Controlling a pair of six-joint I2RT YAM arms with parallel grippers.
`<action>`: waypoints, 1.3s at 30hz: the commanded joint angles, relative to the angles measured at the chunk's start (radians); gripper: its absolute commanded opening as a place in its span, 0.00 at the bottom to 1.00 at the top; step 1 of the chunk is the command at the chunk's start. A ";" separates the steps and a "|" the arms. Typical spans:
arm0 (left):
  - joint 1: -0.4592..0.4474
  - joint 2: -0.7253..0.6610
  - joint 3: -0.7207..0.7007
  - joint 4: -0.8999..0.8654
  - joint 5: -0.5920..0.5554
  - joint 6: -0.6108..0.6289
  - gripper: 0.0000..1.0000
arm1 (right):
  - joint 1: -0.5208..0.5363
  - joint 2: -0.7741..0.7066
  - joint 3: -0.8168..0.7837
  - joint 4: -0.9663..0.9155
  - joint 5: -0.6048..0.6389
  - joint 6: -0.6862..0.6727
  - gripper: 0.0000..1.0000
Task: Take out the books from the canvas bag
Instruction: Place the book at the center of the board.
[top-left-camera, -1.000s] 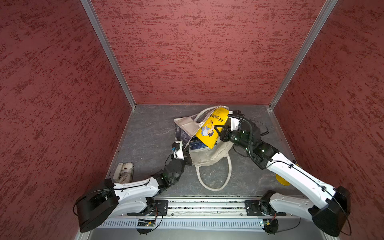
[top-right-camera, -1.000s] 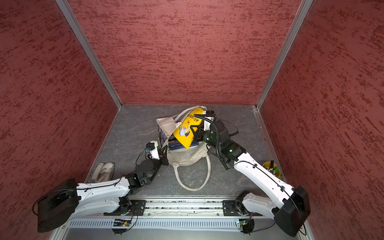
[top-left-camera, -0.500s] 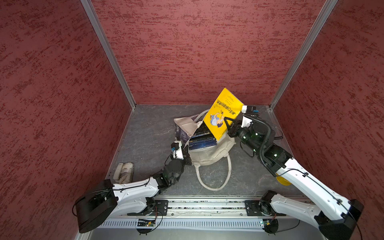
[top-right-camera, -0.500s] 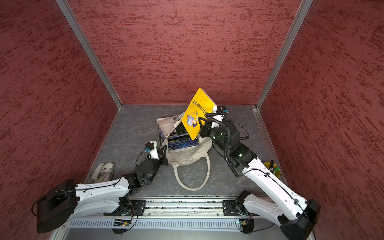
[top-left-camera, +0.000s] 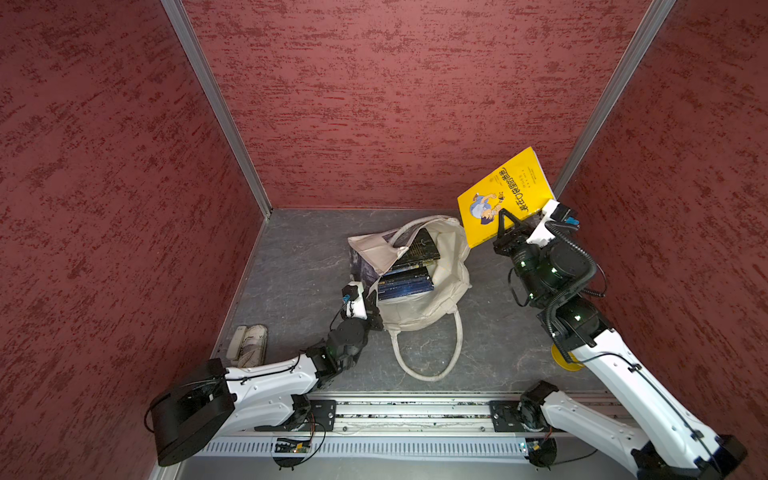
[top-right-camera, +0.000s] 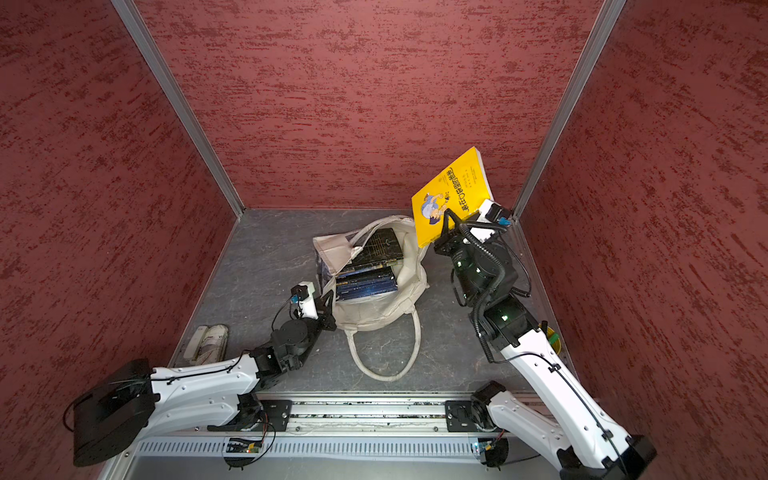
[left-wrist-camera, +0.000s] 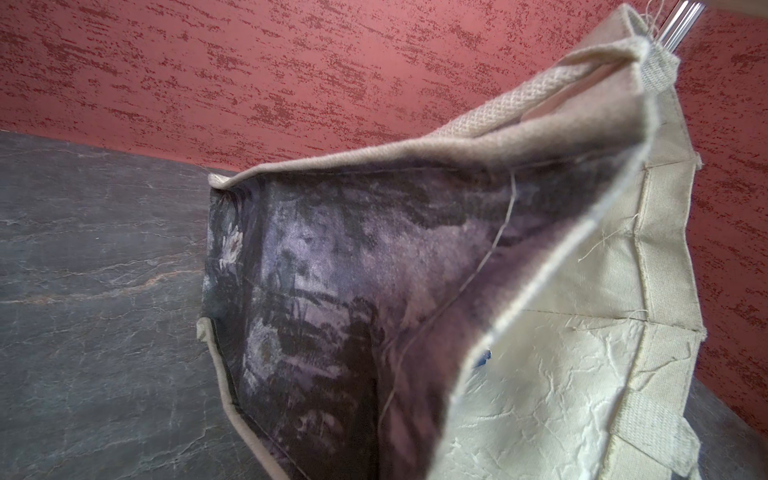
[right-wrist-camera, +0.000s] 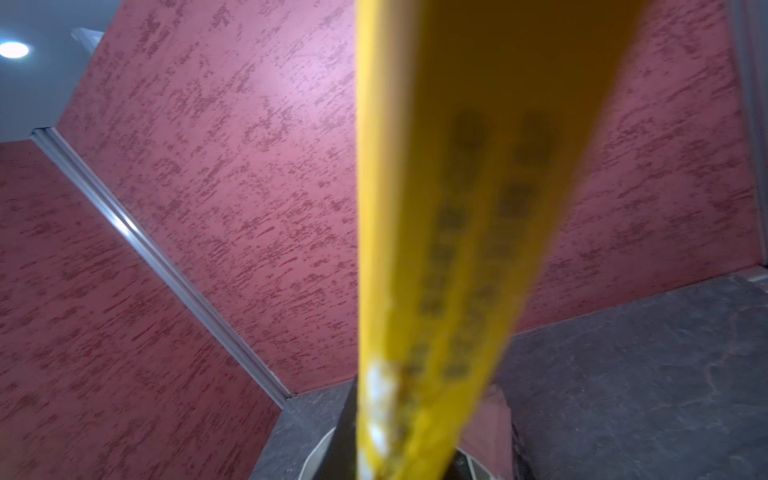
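Two grippers divide the work. The right gripper is clamped on the yellow book, holding it aloft, clear of the canvas bag below. The left gripper pinches the bag's rim, apparently to steady the mouth. The dark books lie inside, just beyond it.

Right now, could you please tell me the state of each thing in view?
bag: slumped open on the floor.
dark books: stacked inside the bag.
yellow book: lifted clear of the bag, tilted.
right gripper: shut on the yellow book.
left gripper: shut, pinching the bag's edge.
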 joint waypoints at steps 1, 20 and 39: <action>0.009 -0.007 0.009 -0.023 -0.030 0.000 0.00 | -0.067 -0.020 -0.023 0.100 -0.010 0.052 0.00; 0.010 -0.019 0.007 -0.019 -0.024 0.008 0.00 | -0.405 0.097 -0.388 0.354 -0.131 0.373 0.00; 0.010 -0.012 0.004 -0.001 -0.010 0.012 0.00 | -0.413 0.535 -0.542 0.663 -0.190 0.608 0.00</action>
